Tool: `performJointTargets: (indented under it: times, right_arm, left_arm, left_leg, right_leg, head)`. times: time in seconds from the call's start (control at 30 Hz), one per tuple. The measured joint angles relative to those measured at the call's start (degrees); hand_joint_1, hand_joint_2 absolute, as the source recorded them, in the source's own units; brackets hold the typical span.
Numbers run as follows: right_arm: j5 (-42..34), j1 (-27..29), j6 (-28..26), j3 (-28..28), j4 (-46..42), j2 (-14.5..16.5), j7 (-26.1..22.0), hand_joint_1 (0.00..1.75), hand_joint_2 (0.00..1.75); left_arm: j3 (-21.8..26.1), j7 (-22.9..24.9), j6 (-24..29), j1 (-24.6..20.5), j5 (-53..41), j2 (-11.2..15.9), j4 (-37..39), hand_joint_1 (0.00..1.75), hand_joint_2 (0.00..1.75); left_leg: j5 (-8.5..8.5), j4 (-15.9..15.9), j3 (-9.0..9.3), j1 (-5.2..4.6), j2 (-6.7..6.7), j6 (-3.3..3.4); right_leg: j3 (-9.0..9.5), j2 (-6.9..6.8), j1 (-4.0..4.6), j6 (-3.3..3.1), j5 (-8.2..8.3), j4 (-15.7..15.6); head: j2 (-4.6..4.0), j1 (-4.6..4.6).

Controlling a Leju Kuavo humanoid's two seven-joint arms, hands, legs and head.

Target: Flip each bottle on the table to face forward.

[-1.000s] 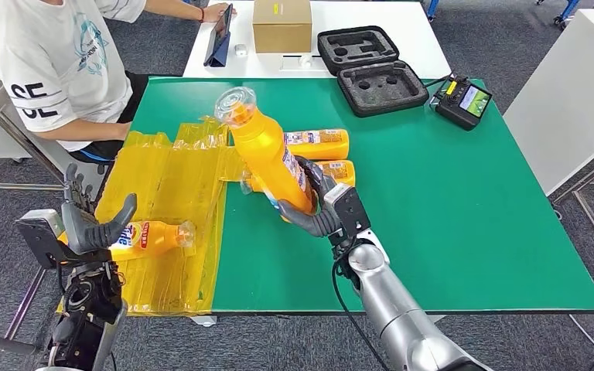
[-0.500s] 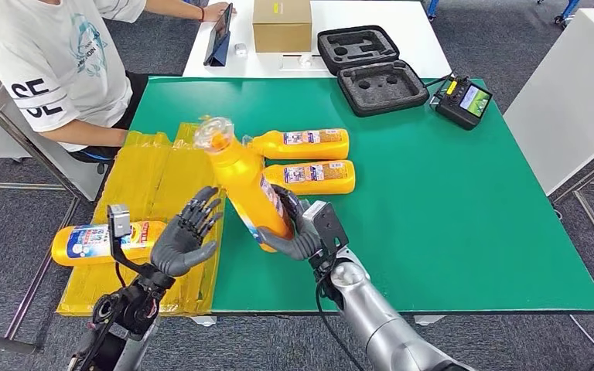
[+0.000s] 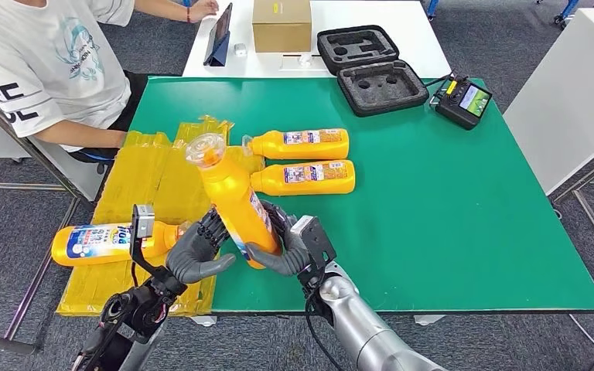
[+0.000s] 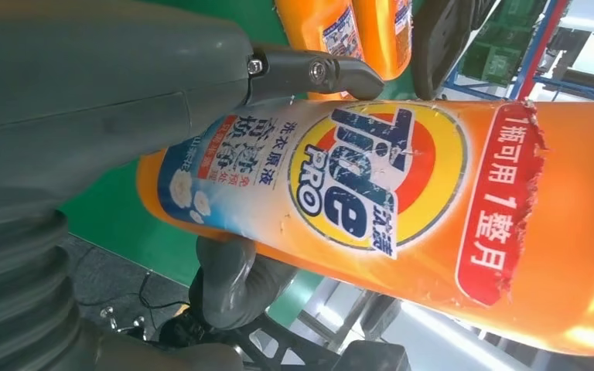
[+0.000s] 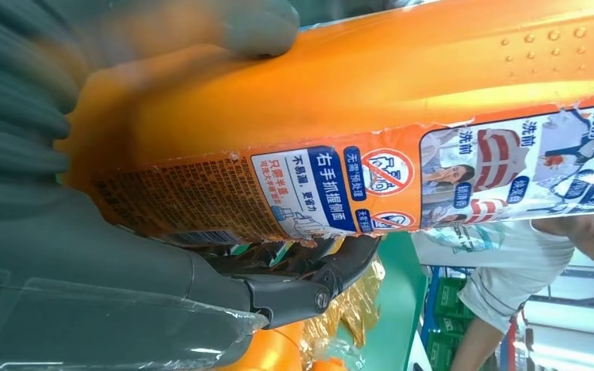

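1. Green table (image 3: 448, 216).
2. Two orange bottles (image 3: 302, 144) (image 3: 306, 177) lie side by side near its centre.
3. Yellow plastic wrap (image 3: 166, 193) covers the 9 o'clock edge, bearing another bottle (image 3: 108, 242).
4. Black foam case (image 3: 371, 69) at 12 o'clock; controller (image 3: 462, 101) at 1 o'clock.

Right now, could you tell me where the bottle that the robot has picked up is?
In the head view the lifted bottle stands tilted near the green table's front-left edge, between the left hand and right hand, beside the yellow plastic wrap.

The bottle (image 3: 236, 205) in my fingers (image 3: 201, 232) is glossy orange plastic, its paper label (image 4: 371, 182) torn. The tabletop (image 3: 464, 209) looks matt green, the yellow wrap (image 3: 155, 185) crinkled and shiny.
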Motion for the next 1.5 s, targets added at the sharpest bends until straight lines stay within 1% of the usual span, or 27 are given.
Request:
performJointTargets:
  times: [0.17,0.37,0.5,0.83,1.2,1.23,1.33,1.37,1.5]
  right_arm:
    - [3.24,0.29,0.18,3.11,0.52,1.14,0.7,1.75,1.75]
    - [4.93,0.24,-0.84,6.75,1.3,1.69,2.09,1.75,1.75]
    - [4.92,0.02,-1.28,7.85,1.81,1.68,2.47,1.75,1.75]
    - [4.85,-0.29,-1.35,8.94,2.77,1.64,2.9,1.75,1.75]
    - [4.73,-0.29,-1.35,8.97,3.49,1.64,2.9,1.75,1.75]
    - [4.73,-0.29,-1.35,8.97,3.53,1.64,2.9,1.75,1.75]
    - [4.73,-0.29,-1.35,8.98,3.64,1.64,2.9,1.75,1.75]
    - [4.71,-0.28,-1.35,8.98,3.66,1.64,2.89,1.75,1.75]
    - [4.53,-0.25,-1.43,8.97,3.73,1.64,2.82,1.75,1.75]
  left_arm:
    - [-0.5,-0.76,2.38,-1.11,1.9,0.01,0.27,0.0,1.75]
    - [-0.2,-5.66,9.1,-1.52,1.94,-0.34,0.36,0.0,1.75]
    - [0.44,-7.27,12.12,-1.48,2.22,-0.69,-0.18,0.0,1.75]
    - [1.62,-7.22,12.61,-1.32,5.23,-1.04,-1.04,0.0,1.75]
    - [1.55,-7.02,13.0,-1.28,5.51,-1.04,-2.24,0.0,1.75]
    - [1.55,-7.02,13.05,-1.28,5.51,-1.04,-2.28,0.19,1.75]
    - [1.54,-6.98,13.09,-1.28,5.52,-1.04,-2.32,1.5,1.75]
    - [1.53,-6.91,12.99,-1.28,5.51,-1.04,-2.32,1.75,1.75]
    - [1.09,-6.22,12.1,-1.32,4.48,-0.93,-2.36,1.75,1.75]
  left_leg:
    - [0.0,0.0,-0.02,0.0,0.0,0.0]
    - [0.0,0.0,-0.02,0.02,0.02,0.0]
    - [0.0,0.0,-0.03,0.02,0.01,0.0]
    - [0.0,0.0,-0.04,0.01,0.02,0.0]
    - [0.0,0.0,-0.05,0.0,0.01,0.0]
    - [0.0,0.0,-0.05,0.0,0.01,0.0]
    - [0.0,0.0,-0.05,0.0,0.01,0.0]
    - [0.0,0.0,-0.05,0.0,0.01,0.0]
    - [0.0,0.0,-0.05,0.0,0.01,0.0]
  right_leg:
    - [-0.05,0.01,0.0,0.0,0.0,0.0]
    - [-0.08,0.02,0.01,0.0,0.0,0.0]
    - [-0.08,0.02,0.0,0.0,0.0,0.0]
    - [-0.1,0.02,0.0,0.0,0.0,0.0]
    - [-0.09,0.02,0.01,0.0,0.0,0.0]
    - [-0.09,0.02,0.01,0.0,0.0,0.0]
    - [-0.09,0.02,0.0,0.0,0.0,0.0]
    - [-0.09,0.02,0.0,0.0,0.0,0.0]
    - [-0.09,0.02,0.01,0.0,0.0,0.0]
  head:
    - [0.0,-0.02]
    - [0.0,-0.01]
    - [0.0,-0.01]
    - [0.0,-0.02]
    - [0.0,-0.01]
    - [0.0,-0.01]
    - [0.0,-0.01]
    - [0.0,-0.01]
    - [0.0,-0.01]
